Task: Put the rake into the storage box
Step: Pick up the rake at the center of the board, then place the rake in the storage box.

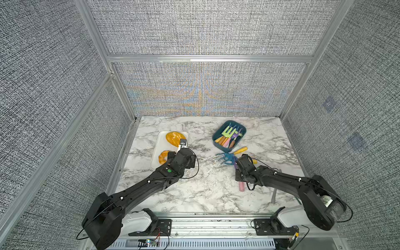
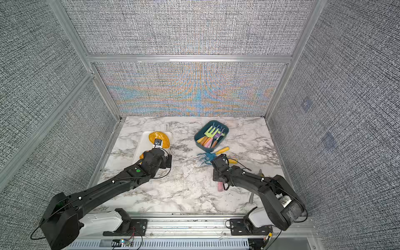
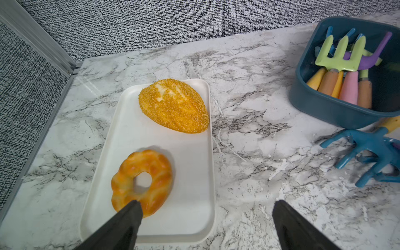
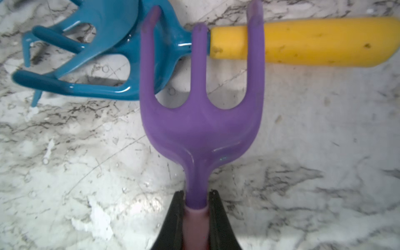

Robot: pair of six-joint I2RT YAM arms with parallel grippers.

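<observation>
In the storage box (image 1: 219, 146) lie tools (image 1: 230, 135) — heaped.

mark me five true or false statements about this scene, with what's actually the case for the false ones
1. The right end effector is shut on the purple rake. True.
2. The blue rake lies inside the storage box. False: it lies on the table, just outside the box.
3. The left end effector grips the ring-shaped bread. False: it is open and holds nothing.
4. The white tray holds two breads. True.
5. The storage box is empty. False: several tools with coloured handles lie in it.
</observation>
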